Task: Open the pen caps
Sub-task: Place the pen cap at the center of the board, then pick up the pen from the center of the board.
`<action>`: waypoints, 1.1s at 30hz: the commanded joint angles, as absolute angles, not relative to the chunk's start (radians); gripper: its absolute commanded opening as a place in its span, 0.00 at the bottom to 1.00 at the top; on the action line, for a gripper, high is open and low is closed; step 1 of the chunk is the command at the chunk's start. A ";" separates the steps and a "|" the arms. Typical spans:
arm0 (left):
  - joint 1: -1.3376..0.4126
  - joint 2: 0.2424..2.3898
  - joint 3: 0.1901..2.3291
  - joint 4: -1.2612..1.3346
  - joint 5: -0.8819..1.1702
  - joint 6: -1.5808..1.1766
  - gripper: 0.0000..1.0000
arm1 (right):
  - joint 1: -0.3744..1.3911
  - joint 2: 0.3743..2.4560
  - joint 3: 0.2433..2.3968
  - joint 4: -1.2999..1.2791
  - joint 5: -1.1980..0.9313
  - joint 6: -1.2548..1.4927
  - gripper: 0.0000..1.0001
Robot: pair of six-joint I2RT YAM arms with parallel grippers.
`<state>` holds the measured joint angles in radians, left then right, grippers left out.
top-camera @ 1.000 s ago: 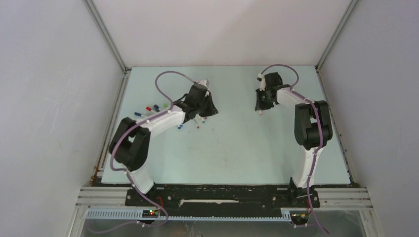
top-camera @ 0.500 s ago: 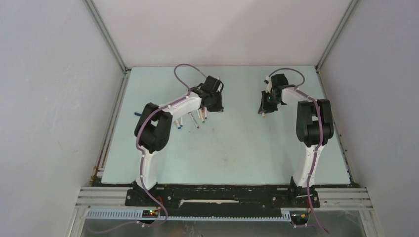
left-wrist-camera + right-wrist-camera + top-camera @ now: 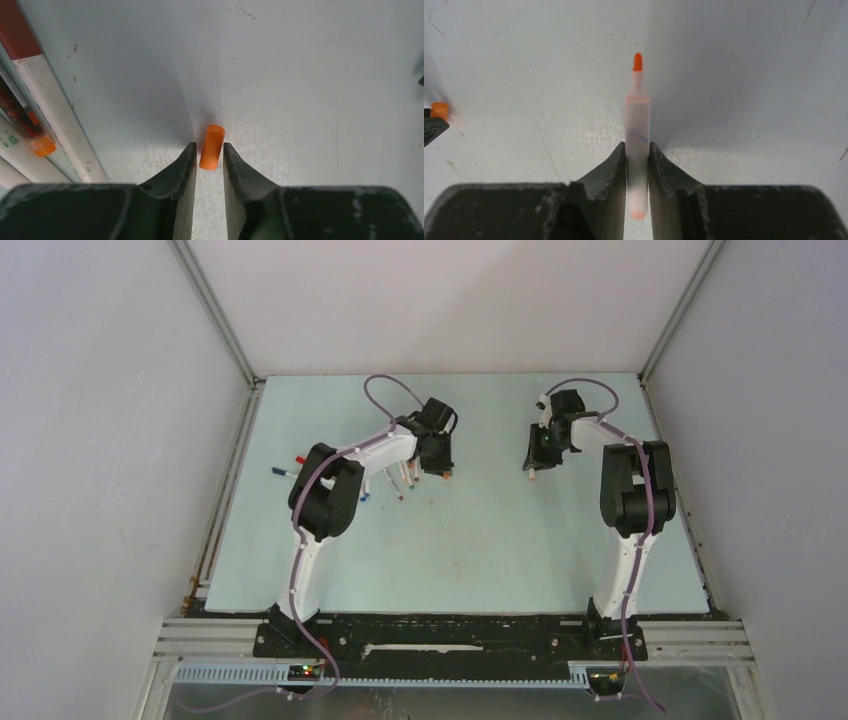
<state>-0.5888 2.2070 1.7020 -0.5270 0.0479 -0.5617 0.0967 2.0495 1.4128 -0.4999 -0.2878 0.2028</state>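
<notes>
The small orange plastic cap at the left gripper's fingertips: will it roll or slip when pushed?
The small orange plastic cap is a short smooth cylinder, so lying on its side it would probably roll. It looks tiny and hollow, so likely very light and easily flicked away. Its smooth wall may slip between the narrow fingertips.

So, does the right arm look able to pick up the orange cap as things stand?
Probably not: the right hand is clamped on the orange pen, and the orange cap sits between the left hand and its fingers.
</notes>
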 commanded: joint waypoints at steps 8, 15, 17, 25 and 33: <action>-0.583 2.197 1.765 -0.549 0.032 -0.527 0.38 | 0.082 2.045 1.437 -0.500 -0.308 0.198 0.33; -0.590 2.001 1.680 -0.497 0.022 -0.488 0.48 | 0.084 1.976 1.437 -0.512 -0.345 0.131 0.35; -0.593 1.911 1.614 -0.449 0.013 -0.478 0.51 | 0.085 1.939 1.432 -0.517 -0.352 0.108 0.37; -0.602 1.524 1.237 -0.251 -0.072 -0.448 0.56 | 0.061 1.739 1.395 -0.636 -0.616 -0.167 0.41; -0.598 1.184 0.864 -0.051 -0.202 -0.459 0.84 | 0.034 1.396 1.199 -0.665 -0.836 -0.418 0.41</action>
